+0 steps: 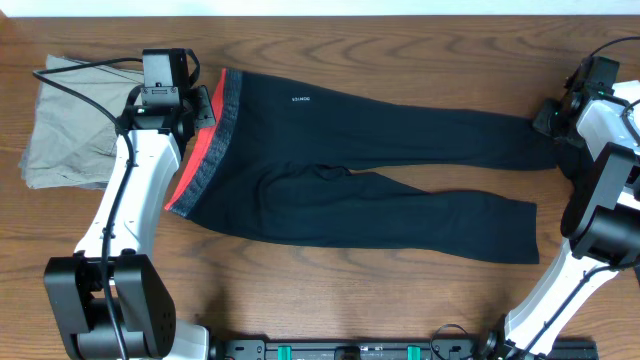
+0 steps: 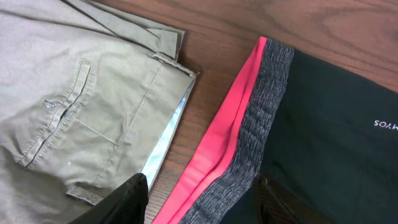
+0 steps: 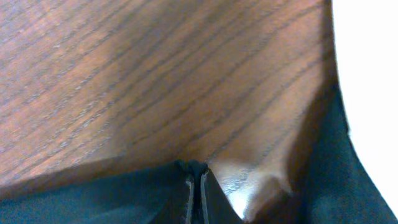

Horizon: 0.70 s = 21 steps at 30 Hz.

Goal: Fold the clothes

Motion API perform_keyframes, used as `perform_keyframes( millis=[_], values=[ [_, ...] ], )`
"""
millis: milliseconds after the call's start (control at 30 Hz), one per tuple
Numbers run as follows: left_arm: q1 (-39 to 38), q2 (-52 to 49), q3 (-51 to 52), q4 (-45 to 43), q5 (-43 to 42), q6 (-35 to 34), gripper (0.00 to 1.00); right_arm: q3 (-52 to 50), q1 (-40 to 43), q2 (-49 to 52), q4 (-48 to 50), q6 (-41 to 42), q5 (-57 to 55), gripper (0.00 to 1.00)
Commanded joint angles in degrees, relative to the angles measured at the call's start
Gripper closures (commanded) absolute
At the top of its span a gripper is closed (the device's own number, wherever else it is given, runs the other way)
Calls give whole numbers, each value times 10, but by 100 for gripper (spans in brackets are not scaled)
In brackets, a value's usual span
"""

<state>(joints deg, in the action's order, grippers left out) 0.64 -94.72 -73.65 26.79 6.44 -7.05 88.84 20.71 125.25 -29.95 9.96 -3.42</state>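
The black leggings lie spread flat on the wooden table, with the legs running right. Their red-and-grey waistband is at the left, and a tiny white logo sits near it. My left gripper hovers over the waistband's upper end. In the left wrist view it is open, with its fingers either side of the waistband. My right gripper is at the end of the upper leg. In the right wrist view its fingers are shut on black fabric.
Khaki-beige trousers lie folded at the far left, close beside the waistband, and fill the left of the left wrist view. The table's far edge runs well behind both grippers. Both arm bases stand at the front edge.
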Motion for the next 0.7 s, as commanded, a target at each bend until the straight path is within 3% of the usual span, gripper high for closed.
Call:
perform_keyframes(
  millis=[0, 133, 200, 233, 467, 500, 533, 667],
  values=[
    [3, -4, 0, 1, 4, 7, 44, 3, -1, 11, -4, 30, -24, 83],
    [3, -4, 0, 1, 5, 7, 43, 19, -1, 10, -27, 50, -23, 44],
    [3, -4, 0, 1, 4, 7, 23, 49, -2, 9, -57, 59, -16, 38],
    [3, -4, 0, 1, 5, 7, 19, 64, -2, 8, -72, 59, -8, 37],
    [3, 5, 0, 2, 4, 8, 11, 215, -2, -25, -222, 64, 23, 23],
    [3, 11, 0, 4, 2, 7, 11, 236, -2, -34, -246, 64, 23, 12],
    [3, 18, 0, 5, 2, 7, 11, 253, -2, -43, -266, 64, 23, 9],
    [3, 59, 0, 21, -2, 7, 11, 297, -3, -96, -339, 78, 27, 8]
  ],
)
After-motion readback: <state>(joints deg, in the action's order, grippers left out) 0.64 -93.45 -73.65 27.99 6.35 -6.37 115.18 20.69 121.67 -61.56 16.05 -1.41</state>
